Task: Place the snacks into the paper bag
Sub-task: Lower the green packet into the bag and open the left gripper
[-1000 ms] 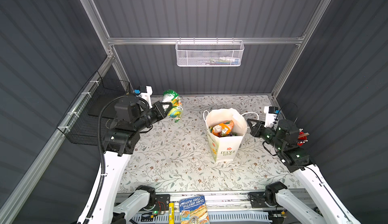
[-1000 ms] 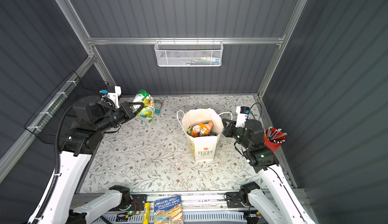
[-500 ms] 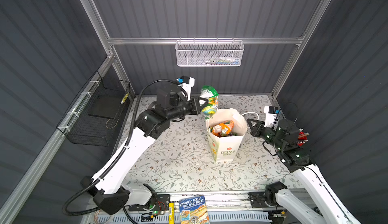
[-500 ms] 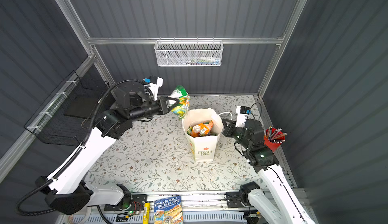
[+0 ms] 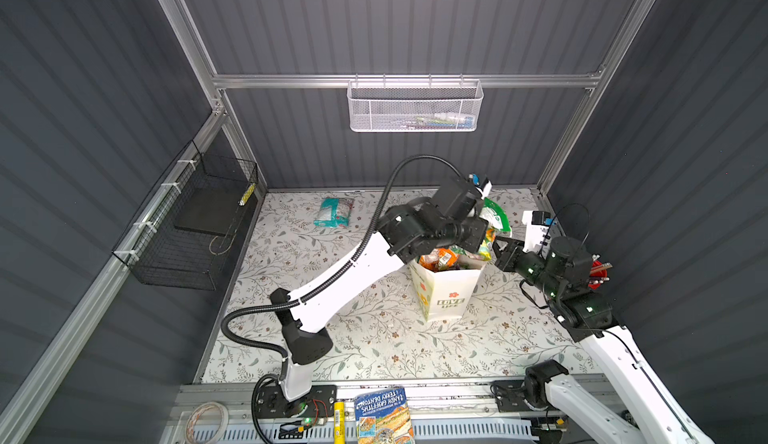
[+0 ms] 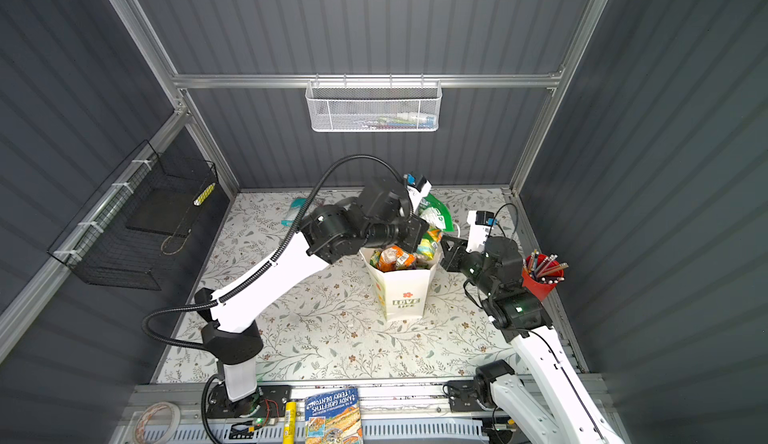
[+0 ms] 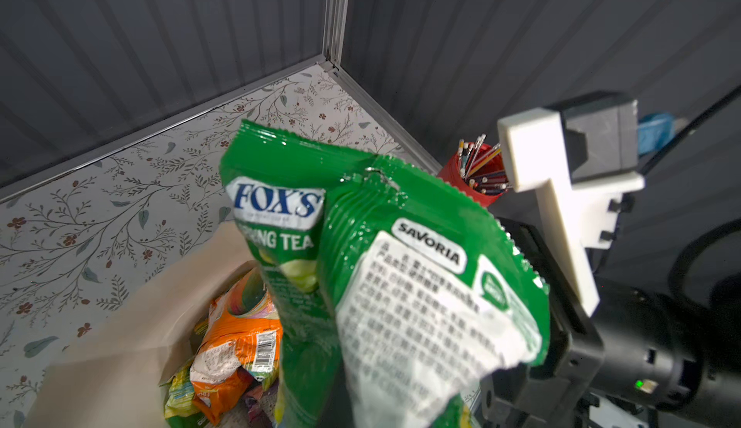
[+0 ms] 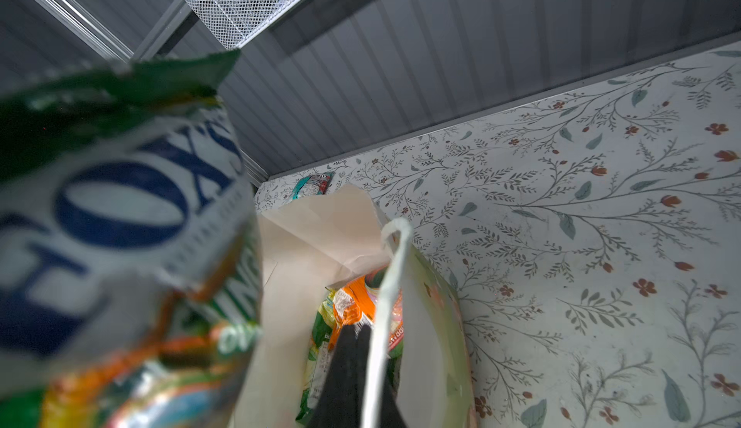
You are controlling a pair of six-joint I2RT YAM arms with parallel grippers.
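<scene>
The white paper bag (image 5: 446, 292) (image 6: 401, 292) stands upright right of the table's middle. Several snacks fill it, an orange packet (image 5: 436, 258) (image 7: 236, 337) on top. My left gripper (image 5: 484, 234) is shut on a crumpled green FOX'S packet (image 5: 494, 217) (image 6: 434, 213) (image 7: 361, 245), held above the bag's far right rim; the packet hides its fingers in the left wrist view. My right gripper (image 5: 500, 250) (image 8: 355, 331) is shut at the bag's right rim, its tips over the orange packet, and a white cord handle (image 8: 391, 269) runs across it. A teal-white packet (image 5: 334, 212) (image 8: 312, 184) lies at the far left.
A red cup of pens (image 6: 540, 275) (image 7: 477, 173) stands behind my right arm at the right wall. A blue-covered book (image 5: 384, 415) lies on the front rail. A white mesh basket (image 5: 415, 107) hangs on the back wall and a black wire basket (image 5: 191, 229) on the left wall.
My left arm has swung from the far left across to the bag, carrying the green packet to above its rim. The right arm and the bag have stayed put.
</scene>
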